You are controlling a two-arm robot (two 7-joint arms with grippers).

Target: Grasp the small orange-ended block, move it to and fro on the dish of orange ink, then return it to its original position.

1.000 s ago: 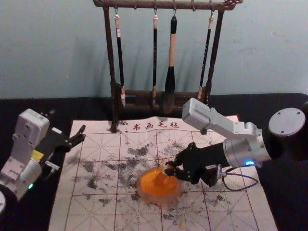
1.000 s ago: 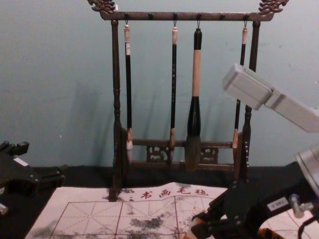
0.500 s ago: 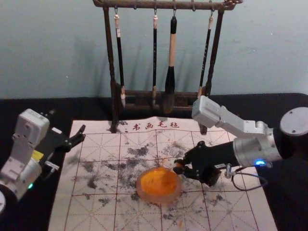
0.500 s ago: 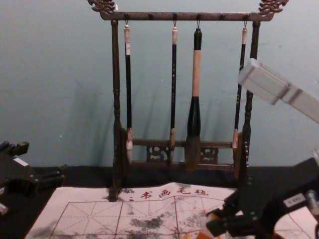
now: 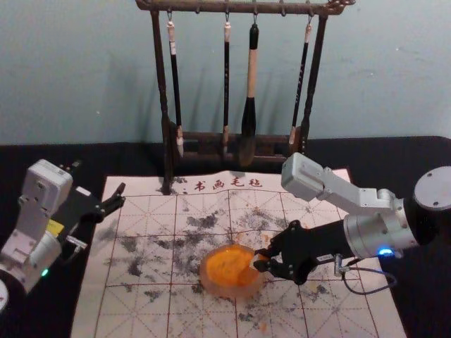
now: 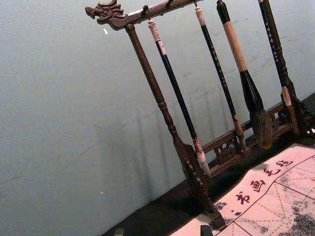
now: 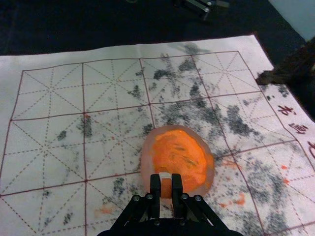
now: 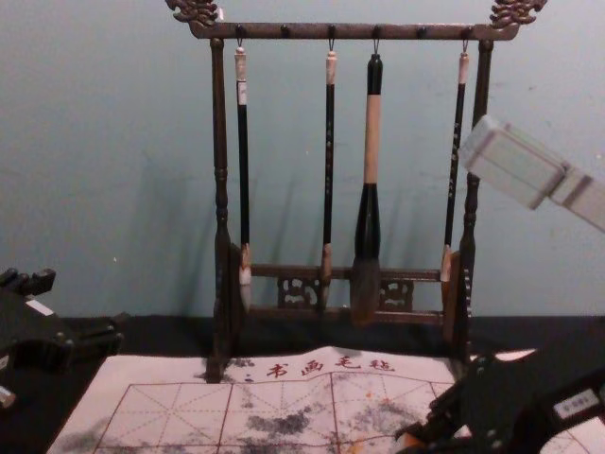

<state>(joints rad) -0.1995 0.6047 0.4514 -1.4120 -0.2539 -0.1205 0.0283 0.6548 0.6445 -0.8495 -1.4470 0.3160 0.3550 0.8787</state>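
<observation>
One small orange-ended block (image 7: pixel 166 188) sits pinched in the right tool (image 5: pixel 261 259), whose fingertips close on its sides, over the right side of the dish of orange ink (image 7: pixel 147 157). The dish rests on the gridded mat (image 5: pixel 148 310), midway between the surface's (image 5: pixel 113 158) left and right edges. Gripping at the very tips probably lets the block meet the ink while the fingers keep clean; whether it touches the ink or only hangs above it, I cannot tell. The dish's raised rim is the likeliest thing to catch, so the to-and-fro strokes look best kept short and inside it. Orange smears (image 7: pixel 240 198) mark the mat beside the dish, and a drip there seems possible on the way back. Farther along, by the left edge, the left tool (image 5: pixel 100 177) is parked with its fingers spread, well apart from the dish. Toward the far edge stands the rack (image 8: pixel 219 142) with its hanging brushes (image 8: pixel 367 218), a limit on reaching forward.
</observation>
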